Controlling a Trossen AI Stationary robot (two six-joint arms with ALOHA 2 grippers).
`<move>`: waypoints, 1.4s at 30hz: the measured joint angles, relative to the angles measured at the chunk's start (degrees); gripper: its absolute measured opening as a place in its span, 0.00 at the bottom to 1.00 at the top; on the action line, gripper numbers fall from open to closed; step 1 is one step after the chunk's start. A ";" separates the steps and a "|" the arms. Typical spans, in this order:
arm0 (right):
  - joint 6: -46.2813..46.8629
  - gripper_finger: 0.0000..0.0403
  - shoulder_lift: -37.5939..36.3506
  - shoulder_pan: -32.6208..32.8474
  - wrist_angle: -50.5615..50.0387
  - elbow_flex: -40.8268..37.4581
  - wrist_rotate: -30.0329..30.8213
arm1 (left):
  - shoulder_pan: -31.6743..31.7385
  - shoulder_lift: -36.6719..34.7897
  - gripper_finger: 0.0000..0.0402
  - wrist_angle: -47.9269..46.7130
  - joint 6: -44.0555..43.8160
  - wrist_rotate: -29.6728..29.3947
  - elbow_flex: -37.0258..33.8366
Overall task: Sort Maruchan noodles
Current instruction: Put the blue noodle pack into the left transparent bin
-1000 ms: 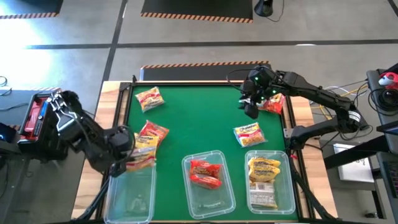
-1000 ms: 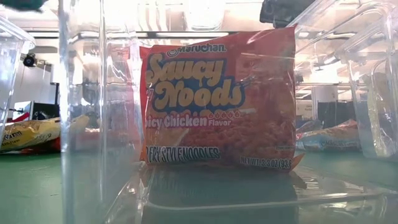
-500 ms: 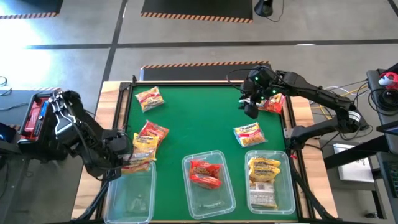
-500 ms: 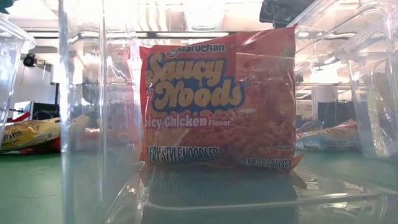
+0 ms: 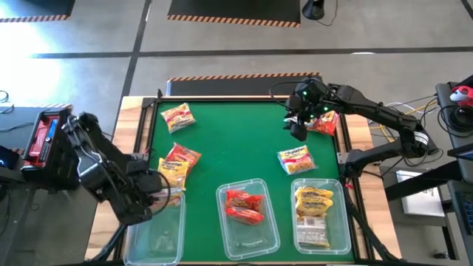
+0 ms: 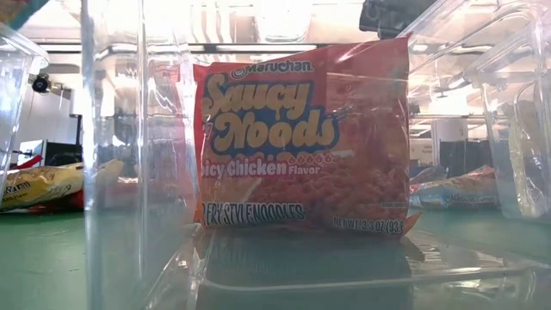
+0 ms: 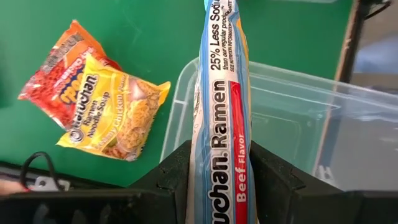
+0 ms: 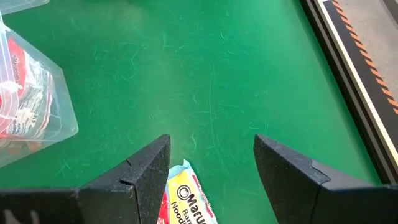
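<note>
Green table mat [image 5: 236,148], three clear bins [image 5: 247,222] along the frame's lower edge. Lower left, the left gripper [image 7: 217,180] pinches a beef packet [image 7: 221,112] edge-on above the empty bin [image 7: 280,124]: likely light, crinkly, slippery; grip mid-edge. Upper right, the right gripper [image 8: 211,162] hangs spread, unladen, near more packets [image 5: 295,159].

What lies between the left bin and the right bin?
In the high view, between the left bin and right bin stands the middle bin, holding red packets.

I count three clear bins [image 5: 250,218] along the green mat's [image 5: 236,140] near edge. Loose on that mat I count five noodle packets [image 5: 177,116]. One more packet [image 7: 222,112] sits in my left gripper [image 7: 217,177]. Packets inside the bins overlap; their exact number is undeterminable.
</note>
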 joint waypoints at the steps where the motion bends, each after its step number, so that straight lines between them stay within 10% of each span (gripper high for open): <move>1: 0.06 0.54 0.00 0.00 0.00 0.00 0.00 | 0.00 0.32 0.27 -0.32 0.01 -0.04 0.00; 42: -0.03 0.54 0.00 -0.01 -0.01 0.02 0.01 | 2.10 2.27 0.29 23.20 -17.08 -0.03 -27.47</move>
